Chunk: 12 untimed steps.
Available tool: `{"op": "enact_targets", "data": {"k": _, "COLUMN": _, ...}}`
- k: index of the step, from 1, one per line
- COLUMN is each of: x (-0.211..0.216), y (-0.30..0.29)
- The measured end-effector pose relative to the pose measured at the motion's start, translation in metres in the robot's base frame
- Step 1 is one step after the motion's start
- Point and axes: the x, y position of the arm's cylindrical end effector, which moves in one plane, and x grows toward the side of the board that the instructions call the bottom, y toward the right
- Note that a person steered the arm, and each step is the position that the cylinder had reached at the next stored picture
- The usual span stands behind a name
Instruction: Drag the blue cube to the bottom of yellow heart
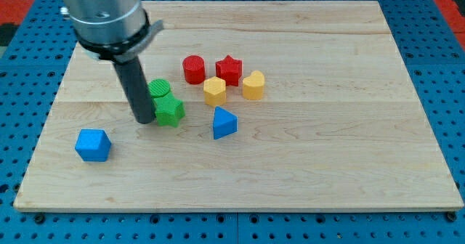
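Observation:
The blue cube (93,144) sits near the view's bottom left of the wooden board (327,164). The yellow heart (253,85) lies right of centre, far to the cube's upper right. My tip (144,120) is the end of a dark rod. It rests above and to the right of the blue cube, apart from it, and right beside the green star (170,112) on that block's left.
A green cylinder (159,89) stands just behind the green star. A red cylinder (194,69), a red star (229,70) and a yellow hexagon (214,91) cluster near the heart. A blue triangular block (224,123) lies below them.

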Motion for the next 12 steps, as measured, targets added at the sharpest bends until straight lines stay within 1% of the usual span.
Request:
{"op": "enact_targets", "data": {"k": 1, "x": -0.016, "y": -0.067}}
{"op": "enact_targets", "data": {"k": 2, "x": -0.039, "y": -0.151}}
{"op": "enact_targets", "data": {"k": 3, "x": 0.032, "y": -0.166}}
{"op": "enact_targets", "data": {"k": 4, "x": 0.068, "y": -0.099}}
{"op": "enact_targets", "data": {"k": 5, "x": 0.052, "y": -0.028}}
{"op": "enact_targets", "data": {"k": 6, "x": 0.041, "y": -0.090}}
{"op": "enact_targets", "data": {"k": 7, "x": 0.011, "y": -0.053}}
{"op": "enact_targets", "data": {"k": 8, "x": 0.028, "y": 0.006}}
{"op": "enact_targets", "data": {"k": 9, "x": 0.054, "y": 0.070}}
{"op": "enact_targets", "data": {"k": 10, "x": 0.055, "y": 0.075}}
{"op": "enact_targets", "data": {"k": 11, "x": 0.078, "y": 0.012}}
{"op": "enact_targets", "data": {"k": 12, "x": 0.102, "y": 0.075}}
